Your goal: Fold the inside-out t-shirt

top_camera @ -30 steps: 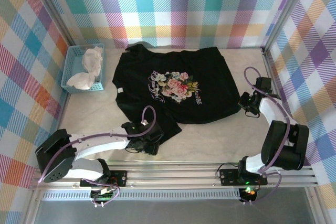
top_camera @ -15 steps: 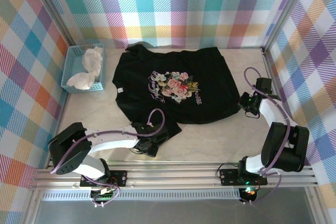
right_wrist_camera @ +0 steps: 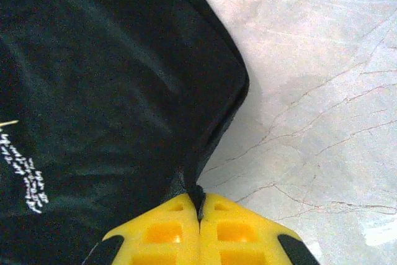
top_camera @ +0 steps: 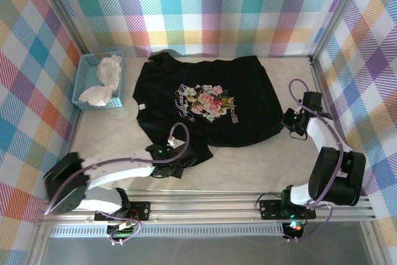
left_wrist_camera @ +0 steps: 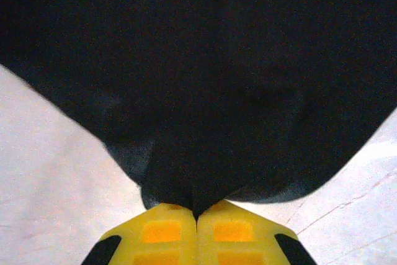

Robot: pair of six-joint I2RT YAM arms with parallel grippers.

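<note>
the t-shirt (top_camera: pixel 205 103) is lying spread on the table (top_camera: pixel 260 166), its near corner being pinched tight by the left gripper (left_wrist_camera: pixel 197 206), its right edge by the right gripper (right_wrist_camera: pixel 200 200). a white cloth (top_camera: pixel 105 79) is sitting in the blue basket (top_camera: pixel 79 88).

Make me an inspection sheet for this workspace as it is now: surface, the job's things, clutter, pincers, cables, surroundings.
Surface: pale marbled table.
Job's things: black t-shirt spread flat, rose print facing up, near corner bunched.
Clutter: light-blue basket at the far left, white cloth inside it.
Grippers: left pincer shut on the t-shirt's near corner; right pincer shut on its right edge.
Cables: a purple cable loops above each wrist.
Surroundings: plaid walls on three sides; metal rail along the near edge.
</note>
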